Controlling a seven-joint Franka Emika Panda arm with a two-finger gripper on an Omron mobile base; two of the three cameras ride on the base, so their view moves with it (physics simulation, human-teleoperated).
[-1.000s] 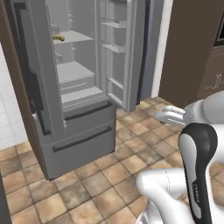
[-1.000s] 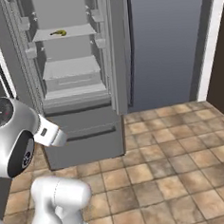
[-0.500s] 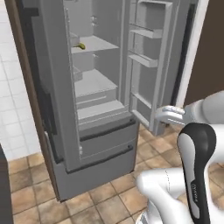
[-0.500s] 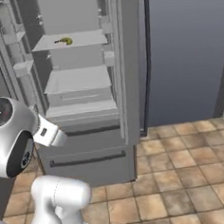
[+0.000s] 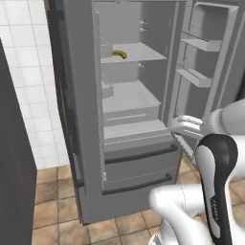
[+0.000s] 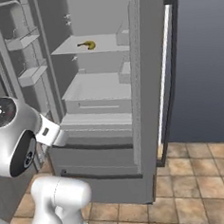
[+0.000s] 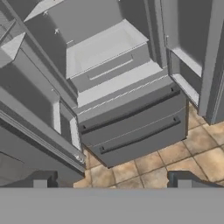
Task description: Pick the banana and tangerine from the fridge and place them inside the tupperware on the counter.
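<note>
We see a brown tiled floor point(image 7: 192, 148) under our claw point(image 7: 111, 180), which hangs with jaws spread wide and empty, its fingertips point(image 7: 183, 178) low before the fridge point(image 5: 134, 124). Both fridge doors stand open above two shut lower drawers point(image 7: 135, 131). Farther in, the banana point(image 5: 119, 53) lies on the upper shelf point(image 6: 101, 45), where the right base view shows a dark patch at its end.

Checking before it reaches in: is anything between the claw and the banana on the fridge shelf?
Nothing visible. The fridge doors stand open, and the banana lies alone on an upper shelf. The open claw points lower, at the drawers.
</note>
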